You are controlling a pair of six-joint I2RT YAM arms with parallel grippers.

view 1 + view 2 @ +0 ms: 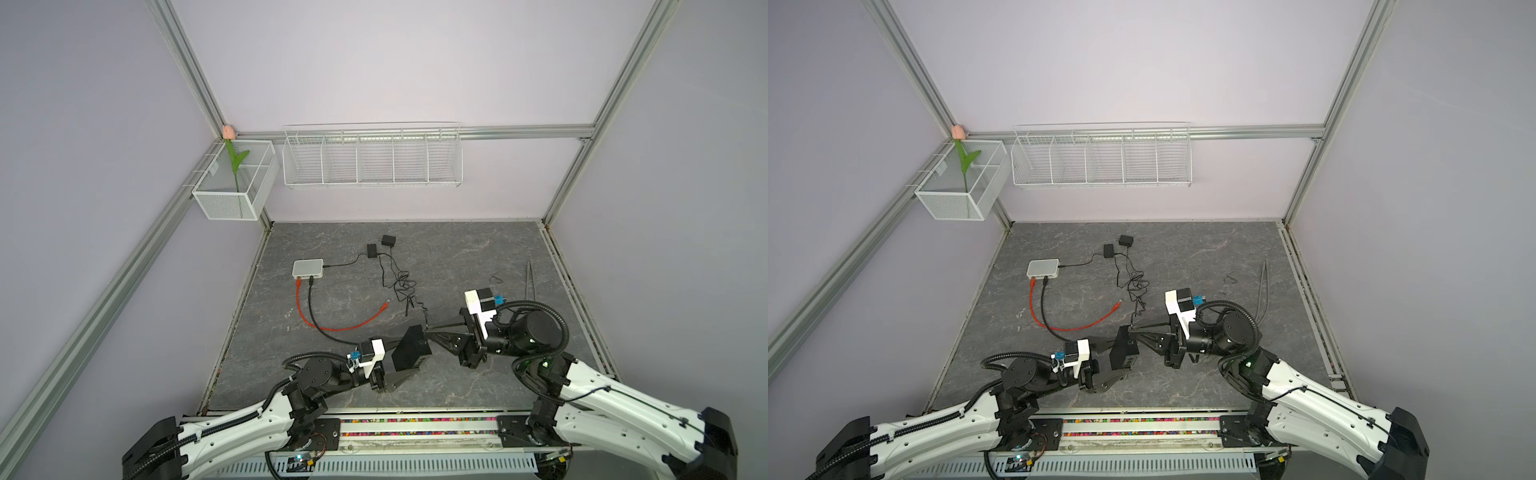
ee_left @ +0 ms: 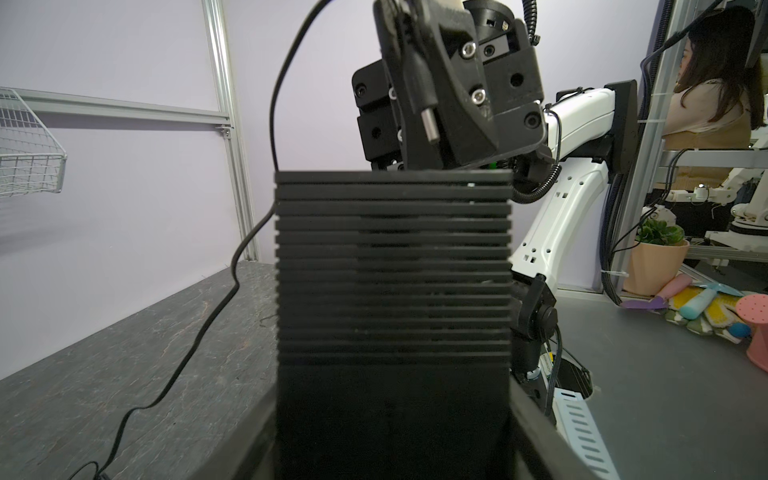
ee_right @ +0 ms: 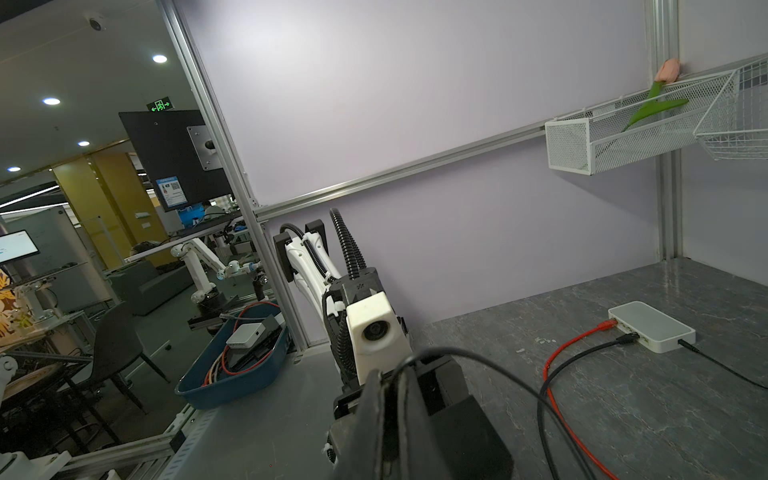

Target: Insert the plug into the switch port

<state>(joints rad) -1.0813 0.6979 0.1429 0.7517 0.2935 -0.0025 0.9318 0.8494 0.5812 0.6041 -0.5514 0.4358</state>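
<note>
1. Left wrist view: black ribbed box (image 2: 392,270) is clamped between the left gripper (image 1: 404,358) fingers.
2. Right gripper (image 1: 430,329) fingers are pinched tight on the plug (image 2: 428,120), metal tip bare, just beside the box's edge and not touching.
3. Plug's thin black cable (image 2: 249,232) droops to the table (image 1: 457,257).
4. In both top views, a white network box (image 1: 308,268) sits far left on the table with a red cable (image 1: 332,328) plugged in.

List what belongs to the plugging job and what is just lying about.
Job:
plug, gripped in right hand
black box, gripped in left hand

Lying about:
white box
red cable
tongs
tulip
wire rack
</note>
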